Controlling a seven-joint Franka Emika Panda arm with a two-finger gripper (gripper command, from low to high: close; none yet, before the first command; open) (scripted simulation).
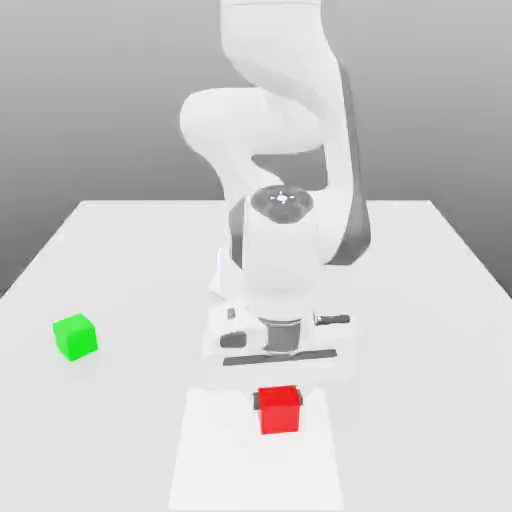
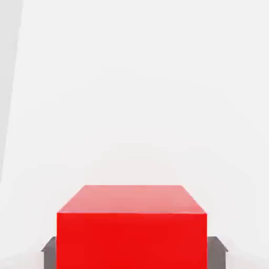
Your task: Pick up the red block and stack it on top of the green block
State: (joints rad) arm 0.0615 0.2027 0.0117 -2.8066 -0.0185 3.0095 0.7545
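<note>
- Down at the table surface, your gripper [image 1: 279, 402] is pinching the red block [image 1: 279, 411]; in the hand view you're seeing the dark fingertips [image 2: 49, 252] pressing against both sides of the cube [image 2: 131, 228].
- The red block is looking like it's sitting on the table [image 1: 420, 300], so I'd say the grab is happening but the lift isn't.
- The green block [image 1: 75, 336] is sitting well apart, off toward the exterior view's left, with nothing on it.
- So you're maybe a third of the way in, by my guess: the grasp is looking done, and you're still needing the lift, the carry over to green, and the drop on top.
</note>
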